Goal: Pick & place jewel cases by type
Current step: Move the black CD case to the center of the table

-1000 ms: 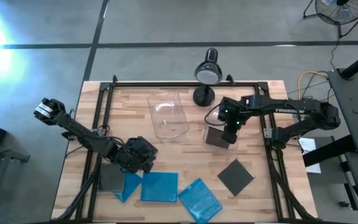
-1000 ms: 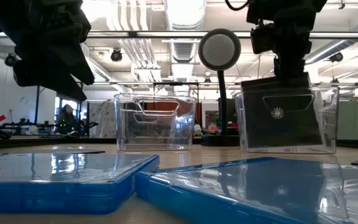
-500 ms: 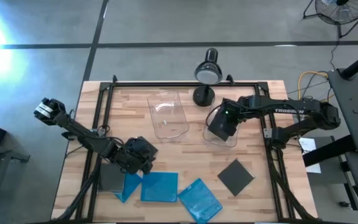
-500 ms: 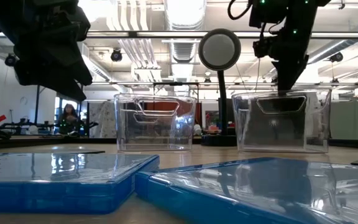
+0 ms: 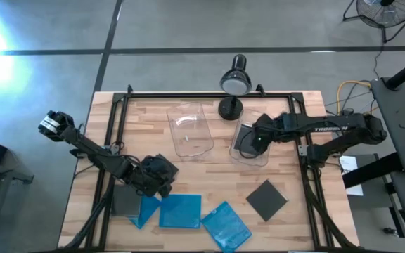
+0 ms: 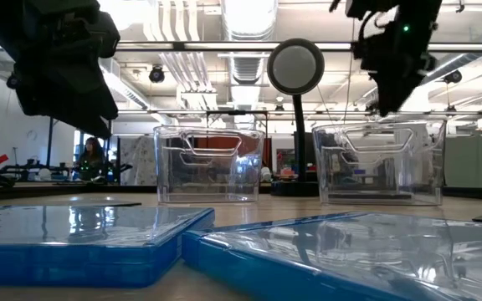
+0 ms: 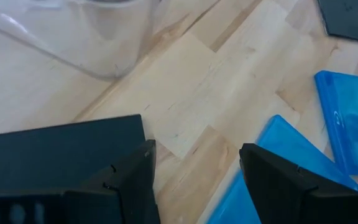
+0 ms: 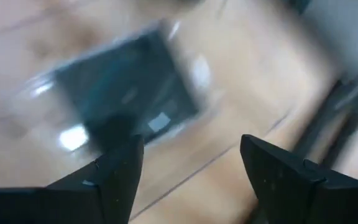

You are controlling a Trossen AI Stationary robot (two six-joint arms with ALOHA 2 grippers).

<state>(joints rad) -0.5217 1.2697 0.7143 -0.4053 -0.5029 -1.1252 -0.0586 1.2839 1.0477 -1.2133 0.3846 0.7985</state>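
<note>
My right gripper [image 5: 253,138] [image 6: 389,102] [image 8: 191,168] hangs open above the right clear bin [image 5: 259,156] [image 6: 379,171], touching nothing. A dark jewel case [image 5: 244,140] [image 8: 126,87] lies flat on that bin's floor. My left gripper [image 5: 157,177] [image 7: 197,174] hovers open over the near left of the table. Below it are a dark grey jewel case [image 5: 124,202] [image 7: 61,149] and three blue jewel cases [image 5: 146,209], [image 5: 180,211], [image 5: 226,225], the dark grey one partly on top of a blue one. Another dark jewel case [image 5: 267,199] lies flat at the near right.
A second clear bin [image 5: 188,132] [image 6: 209,163] stands left of the right bin. A round black lamp [image 5: 233,83] [image 6: 295,68] stands behind the bins at the far edge. A black frame rail [image 5: 209,94] runs around the table. Bare wood lies between the bins and the near cases.
My right gripper has opened and let go of the dark jewel case it held upright in the right bin. It has then moved sideways above the bin. The case has tipped over and dropped flat onto the bin's floor.
</note>
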